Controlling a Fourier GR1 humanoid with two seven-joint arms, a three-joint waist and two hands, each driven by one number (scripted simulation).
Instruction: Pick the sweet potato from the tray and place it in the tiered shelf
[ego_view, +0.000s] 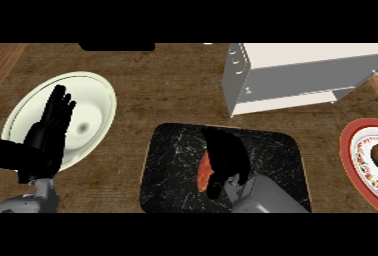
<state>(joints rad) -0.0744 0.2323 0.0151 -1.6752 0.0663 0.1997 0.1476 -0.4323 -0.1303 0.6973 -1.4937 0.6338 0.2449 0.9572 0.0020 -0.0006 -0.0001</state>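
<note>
An orange sweet potato (204, 172) lies on the black marbled tray (171, 165) in the lower middle of the head view. My right hand (227, 159) lies over it on the tray, covering its right side, with the thumb curling below it. The white tiered shelf (295, 75) stands at the upper right, beyond the tray. My left hand (48, 132) rests open at the left, fingers pointing up, over a cream plate.
A cream plate (92, 100) lies on the wooden counter at the left. A red-rimmed patterned plate (354, 155) with something dark on it sits at the right edge. A dark object (117, 46) shows at the top edge.
</note>
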